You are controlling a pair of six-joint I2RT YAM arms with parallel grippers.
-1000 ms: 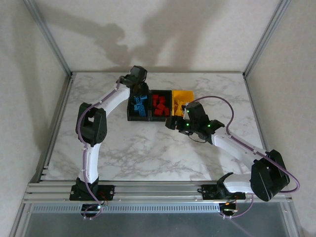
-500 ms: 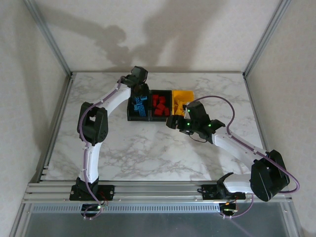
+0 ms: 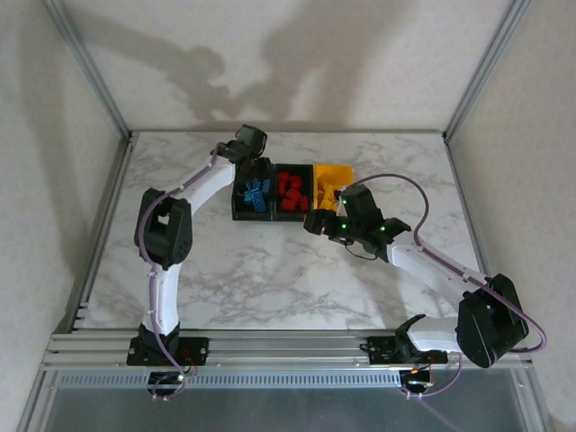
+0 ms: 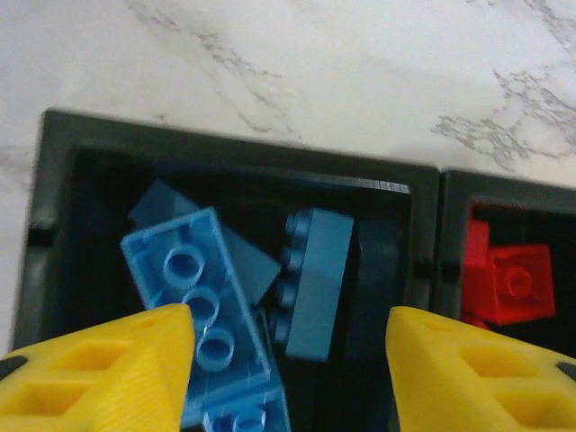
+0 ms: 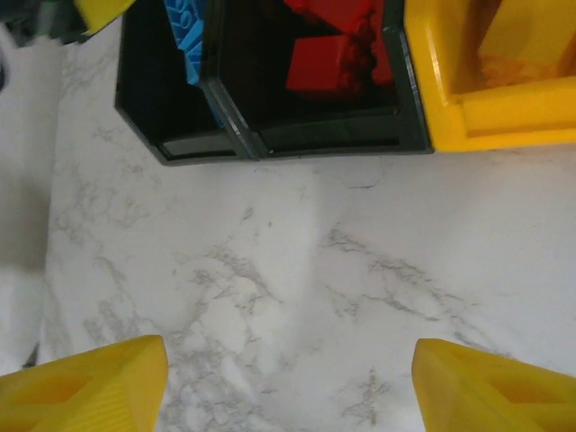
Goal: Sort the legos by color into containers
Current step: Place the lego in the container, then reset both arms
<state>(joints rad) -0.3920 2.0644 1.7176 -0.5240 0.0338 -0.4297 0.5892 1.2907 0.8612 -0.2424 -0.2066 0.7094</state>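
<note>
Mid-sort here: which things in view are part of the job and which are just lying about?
Job: blue legos, red legos, left black bin, middle black bin, yellow bin.
Just there: marble table, purple cable, aluminium rail.

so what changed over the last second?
Left claw opened above the left black bin, apparently dropping its brick among the blue bricks. Right claw stayed open over the table; red bricks and yellow bin unmoved.
</note>
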